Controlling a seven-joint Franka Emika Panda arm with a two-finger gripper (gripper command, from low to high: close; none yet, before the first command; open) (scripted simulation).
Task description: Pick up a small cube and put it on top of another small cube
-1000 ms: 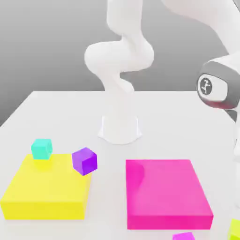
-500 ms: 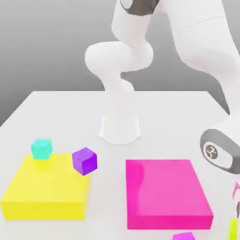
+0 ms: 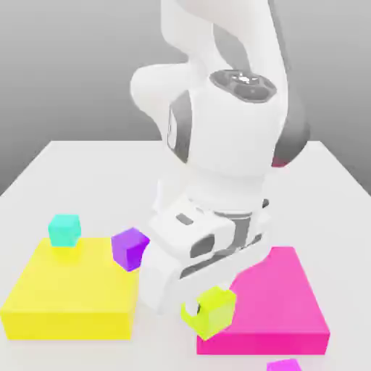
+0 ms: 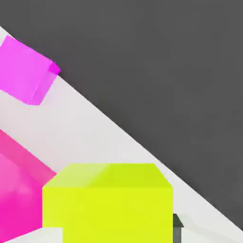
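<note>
The small lime yellow-green cube (image 3: pixel 216 311) hangs tilted in the air over the front left corner of the flat pink block (image 3: pixel 286 301). My gripper (image 3: pixel 198 310) is shut on it, and the white hand reaches down from the middle of the exterior view. Close up in the hand view, the lime cube (image 4: pixel 109 204) sits between the fingers, with one dark pad (image 4: pixel 177 227) at its side. A teal cube (image 3: pixel 64 229) rests on the back of the flat yellow block (image 3: pixel 69 293). A purple cube (image 3: pixel 130 248) leans at that block's right edge.
A small magenta cube (image 3: pixel 284 365) lies on the white table (image 3: pixel 94 174) near its front edge, also seen as the magenta cube (image 4: pixel 26 70) in the hand view. The arm's base stands behind the blocks at mid-table.
The arm has swung from the exterior view's right to the centre. The lime cube has left the table's front right corner and now hangs over the pink block's front left corner.
</note>
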